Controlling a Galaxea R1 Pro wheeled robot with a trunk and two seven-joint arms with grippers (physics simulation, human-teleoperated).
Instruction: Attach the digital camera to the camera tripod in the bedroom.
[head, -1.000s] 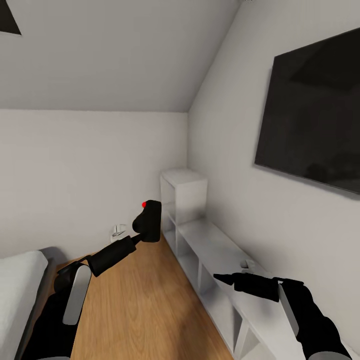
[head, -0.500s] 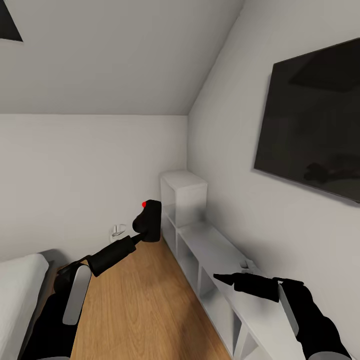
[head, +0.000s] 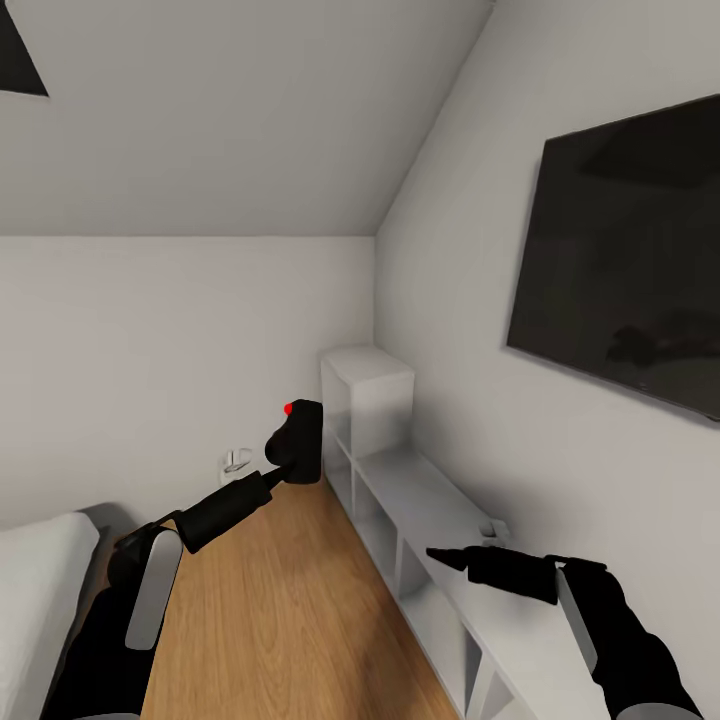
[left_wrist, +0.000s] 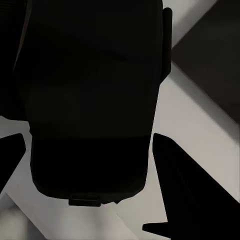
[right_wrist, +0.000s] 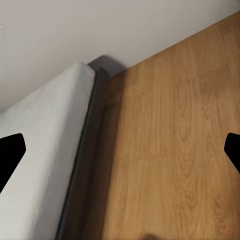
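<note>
At 7 o'clock, the left gripper (head: 290, 465) squeezes the digital camera (head: 298, 440), hiding its lens; the right gripper (head: 440, 556) looks spread apart.

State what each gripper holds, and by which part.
Left gripper holds the digital camera by its lower body, red button up. Right gripper holds nothing.

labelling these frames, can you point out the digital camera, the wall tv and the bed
digital camera (head: 300, 442), head view, on its black body below the red button
wall tv (head: 625, 265), head view, middle of the dark screen
bed (right_wrist: 42, 150), right wrist view, on the white mattress
</note>
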